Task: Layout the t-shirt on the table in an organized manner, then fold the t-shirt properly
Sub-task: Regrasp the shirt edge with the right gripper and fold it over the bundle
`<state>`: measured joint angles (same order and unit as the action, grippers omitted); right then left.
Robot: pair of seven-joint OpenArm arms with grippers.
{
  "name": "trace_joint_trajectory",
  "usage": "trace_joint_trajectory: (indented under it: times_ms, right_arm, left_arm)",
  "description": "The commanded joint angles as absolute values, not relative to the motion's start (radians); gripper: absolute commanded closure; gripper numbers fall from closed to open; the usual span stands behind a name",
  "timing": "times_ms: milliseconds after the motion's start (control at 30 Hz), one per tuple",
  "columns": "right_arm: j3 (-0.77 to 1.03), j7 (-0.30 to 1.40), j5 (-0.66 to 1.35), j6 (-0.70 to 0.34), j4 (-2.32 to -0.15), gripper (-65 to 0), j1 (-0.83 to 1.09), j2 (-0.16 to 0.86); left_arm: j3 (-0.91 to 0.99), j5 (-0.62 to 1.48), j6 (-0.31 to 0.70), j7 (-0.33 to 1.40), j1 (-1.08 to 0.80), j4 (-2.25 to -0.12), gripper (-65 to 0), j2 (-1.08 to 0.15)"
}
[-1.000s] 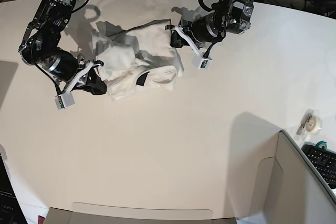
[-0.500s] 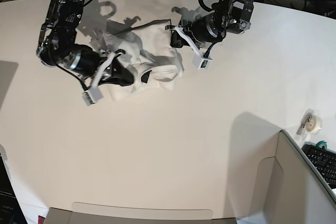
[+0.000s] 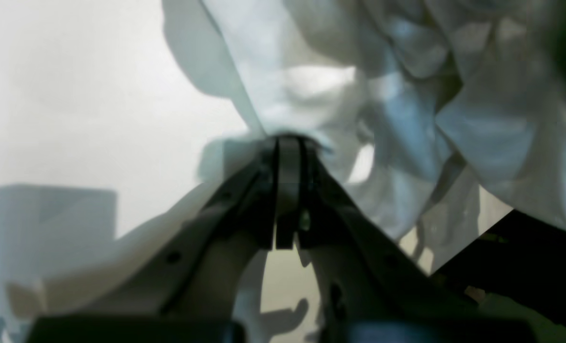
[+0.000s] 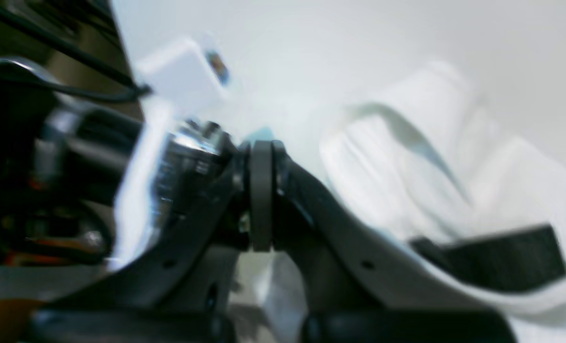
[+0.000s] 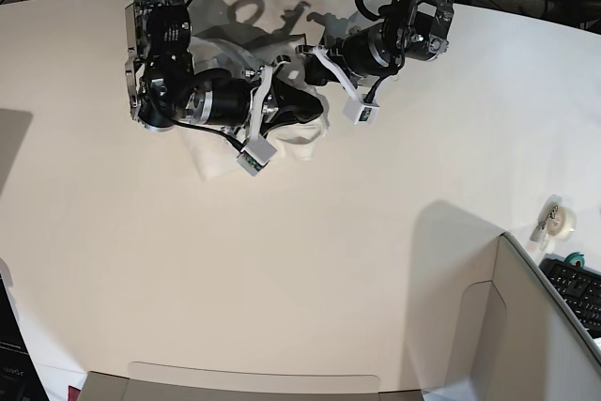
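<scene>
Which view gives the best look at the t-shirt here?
The left wrist view: the t-shirt fills its upper right as hanging crumpled folds, an edge pinched in the closed left end effector. The right wrist view shows a blurred white bunch. In the base view both arms hide most of it.

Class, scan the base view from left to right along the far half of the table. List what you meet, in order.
Right gripper on its black arm → crumpled white t-shirt → left gripper on its black arm → bare off-white table.
</scene>
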<state>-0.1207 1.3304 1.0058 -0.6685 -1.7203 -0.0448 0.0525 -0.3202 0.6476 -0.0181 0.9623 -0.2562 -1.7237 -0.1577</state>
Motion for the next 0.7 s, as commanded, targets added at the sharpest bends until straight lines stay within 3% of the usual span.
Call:
trace_joint_trajectory:
  times_ms: [0, 300, 433, 667]
  right_arm:
    - [-0.088, 1.302, 1.052, -0.676, -1.741, 0.0, -0.076, 0.067]
    - [0.371, 1.300, 1.087, -0.671, -1.687, 0.0, -0.073, 0.076]
    - [0.392, 1.300, 0.997, -0.668, -1.627, 0.0, -0.073, 0.071]
    - [0.357, 1.302, 0.788, -0.673, -1.618, 0.0, -0.041, -0.021]
  left_arm:
    - [-0.320, 0.550, -0.068, 1.030, -0.271, -1.696, 0.0, -0.166]
    - [-0.323, 0.550, -0.068, 1.030, -0.271, -1.696, 0.0, -0.163]
    - [-0.323, 0.550, -0.067, 1.030, -0.271, -1.696, 0.0, -0.162]
    - [-0.323, 0.550, -0.067, 1.030, -0.271, -1.696, 0.0, -0.163]
